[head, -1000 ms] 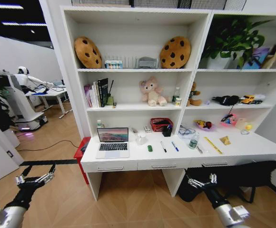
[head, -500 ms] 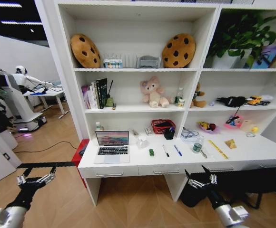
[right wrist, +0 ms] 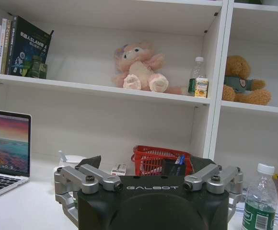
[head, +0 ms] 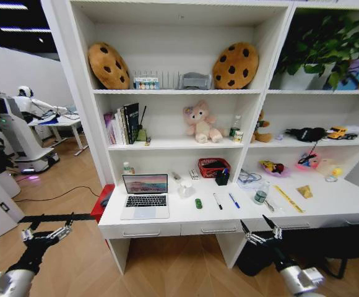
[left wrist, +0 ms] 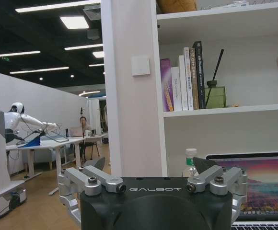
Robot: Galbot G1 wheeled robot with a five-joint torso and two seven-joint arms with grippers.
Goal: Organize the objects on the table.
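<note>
So right now both my tools are hanging low out in front of the surface [head: 167, 218], below its top edge, nothing touched yet. Left tool [head: 43, 234] is off past the surface's left end with its fingers spread and empty; right tool [head: 261, 235] is under the front edge toward the middle-right, also spread and empty. The clutter sits up and ahead of me: the laptop [head: 145, 196] is open on the left part, then the tiny green car [head: 198, 203], the black pen [head: 217, 201] and blue pen [head: 234, 200] lying roughly front-to-back, then the bottle [head: 261, 193] standing upright. My guess is the right tool is the nearer one for the pens and bottle, since they're pretty much straight above and beyond it, while the laptop falls more to the left tool.
</note>
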